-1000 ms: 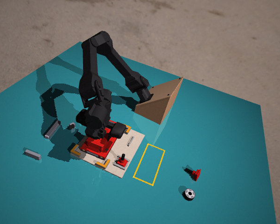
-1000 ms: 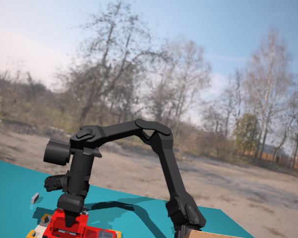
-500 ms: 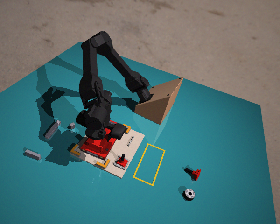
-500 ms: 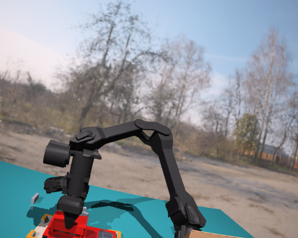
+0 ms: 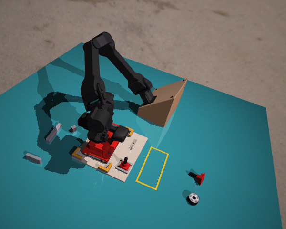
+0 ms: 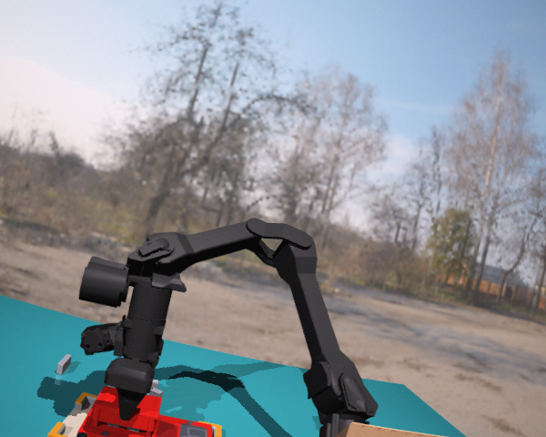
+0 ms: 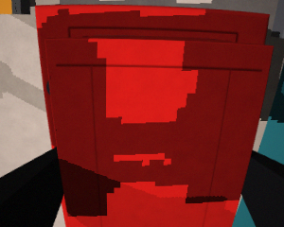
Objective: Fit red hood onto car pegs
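Note:
The red hood (image 5: 98, 146) (image 6: 146, 413) (image 7: 147, 95) is held over the chassis, roof up. My gripper (image 5: 100, 140) (image 7: 153, 157) points down and is shut on the hood, with one black finger on each side. The red chassis (image 5: 109, 156) (image 6: 169, 426) (image 7: 248, 25) sits in the jig on the pale board (image 5: 141, 139) (image 6: 73, 420) (image 7: 14, 123). The hood looks roughly in line with the chassis in the wrist view. The engine block, pegs and corner holes are hidden, and I cannot tell whether the hood touches the deck.
Orange corner blocks (image 5: 76, 154) bound the chassis. A red piece with a black post (image 5: 125, 166) stands on the board. A brown wedge (image 5: 160, 104) is by the arm's base. Beyond lie a yellow outline (image 5: 143, 164), a wheel (image 5: 194, 197), a red part (image 5: 200, 178) and grey bars (image 5: 53, 132) (image 5: 33, 158).

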`<state>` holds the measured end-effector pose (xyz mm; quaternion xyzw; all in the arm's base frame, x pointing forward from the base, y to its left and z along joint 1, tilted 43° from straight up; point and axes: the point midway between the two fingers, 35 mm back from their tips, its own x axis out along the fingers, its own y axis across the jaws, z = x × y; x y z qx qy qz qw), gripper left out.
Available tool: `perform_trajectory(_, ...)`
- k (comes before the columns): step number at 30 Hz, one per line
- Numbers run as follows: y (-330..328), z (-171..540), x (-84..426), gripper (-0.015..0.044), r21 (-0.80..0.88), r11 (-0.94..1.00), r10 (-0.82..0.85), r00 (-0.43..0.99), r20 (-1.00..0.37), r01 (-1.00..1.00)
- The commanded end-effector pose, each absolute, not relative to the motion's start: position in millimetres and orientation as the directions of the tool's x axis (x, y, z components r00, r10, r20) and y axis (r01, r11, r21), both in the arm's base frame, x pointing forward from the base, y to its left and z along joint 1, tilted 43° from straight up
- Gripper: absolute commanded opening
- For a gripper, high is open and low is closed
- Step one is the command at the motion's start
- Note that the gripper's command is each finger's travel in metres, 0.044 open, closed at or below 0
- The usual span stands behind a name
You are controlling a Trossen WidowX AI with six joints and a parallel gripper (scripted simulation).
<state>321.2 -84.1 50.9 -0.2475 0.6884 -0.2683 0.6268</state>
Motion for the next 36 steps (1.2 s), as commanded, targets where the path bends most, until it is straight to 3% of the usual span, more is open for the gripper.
perform_trajectory(1,-82.6,52.8,322.0,0.0000,-0.680,0.733,-0.677,-0.090,-0.730,-0.002)
perform_trajectory(36,-83.5,51.6,321.4,0.0000,-0.680,0.733,-0.678,-0.078,-0.731,-0.003)
